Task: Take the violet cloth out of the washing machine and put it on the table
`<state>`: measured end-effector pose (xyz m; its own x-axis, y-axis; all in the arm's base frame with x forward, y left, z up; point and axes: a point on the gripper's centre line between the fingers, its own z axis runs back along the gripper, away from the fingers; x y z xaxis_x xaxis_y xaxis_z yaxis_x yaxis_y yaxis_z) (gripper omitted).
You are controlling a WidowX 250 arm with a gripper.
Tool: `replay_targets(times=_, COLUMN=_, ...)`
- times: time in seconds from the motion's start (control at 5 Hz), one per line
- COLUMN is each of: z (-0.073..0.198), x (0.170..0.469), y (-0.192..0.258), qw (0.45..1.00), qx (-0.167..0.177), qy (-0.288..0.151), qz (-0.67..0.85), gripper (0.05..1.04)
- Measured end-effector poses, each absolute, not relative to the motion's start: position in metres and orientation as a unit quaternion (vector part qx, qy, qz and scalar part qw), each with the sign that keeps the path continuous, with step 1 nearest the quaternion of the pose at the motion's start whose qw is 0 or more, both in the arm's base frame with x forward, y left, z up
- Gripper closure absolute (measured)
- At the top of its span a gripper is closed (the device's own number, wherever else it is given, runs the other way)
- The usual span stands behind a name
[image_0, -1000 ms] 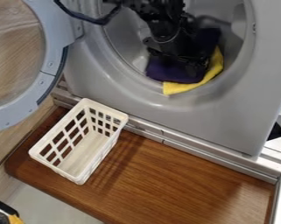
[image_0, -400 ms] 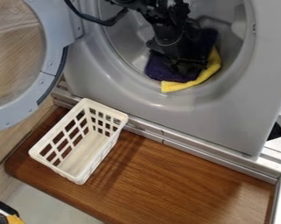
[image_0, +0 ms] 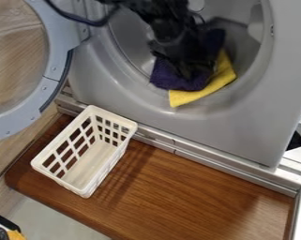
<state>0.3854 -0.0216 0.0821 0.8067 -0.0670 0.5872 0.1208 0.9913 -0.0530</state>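
Observation:
The black gripper [image_0: 193,70] hangs inside the round opening of the grey washing machine [image_0: 196,126], right over the violet cloth [image_0: 171,78]. It covers the middle of the cloth, and how its tips stand against the fabric is hard to make out. The violet cloth lies bunched at the lower lip of the drum, with part of it showing behind the gripper on the right. A yellow cloth [image_0: 206,90] sits under and to the right of it, hanging slightly over the lip. Below the machine stands the brown wooden table [image_0: 196,197].
A white slotted basket [image_0: 84,193] stands on the table's left part, close to the machine's base. The machine's round door [image_0: 49,75] is swung wide at the upper left. A metal ledge [image_0: 221,165] runs between machine and table.
The gripper has shifted a little to the left. Both cloths have moved slightly left with it, and more of the yellow cloth shows at the drum's lower lip.

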Motion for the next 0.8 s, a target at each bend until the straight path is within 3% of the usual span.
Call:
replay_targets(times=0.2, z=0.124, x=0.373, y=-0.008, qw=0.924, qx=-0.057, qy=-0.376, qz=-0.049, gripper=1.011)
replay_targets(times=0.4, z=0.147, x=0.347, y=-0.008, qw=0.91, qx=-0.071, qy=-0.403, qz=-0.061, gripper=1.012)
replay_targets(times=0.6, z=0.139, x=0.313, y=-0.019, qw=0.926, qx=-0.073, qy=-0.361, qz=-0.085, gripper=1.012)
replay_targets(times=0.8, z=0.117, x=0.277, y=-0.034, qw=0.949, qx=-0.076, qy=-0.291, qz=-0.098, gripper=1.012)
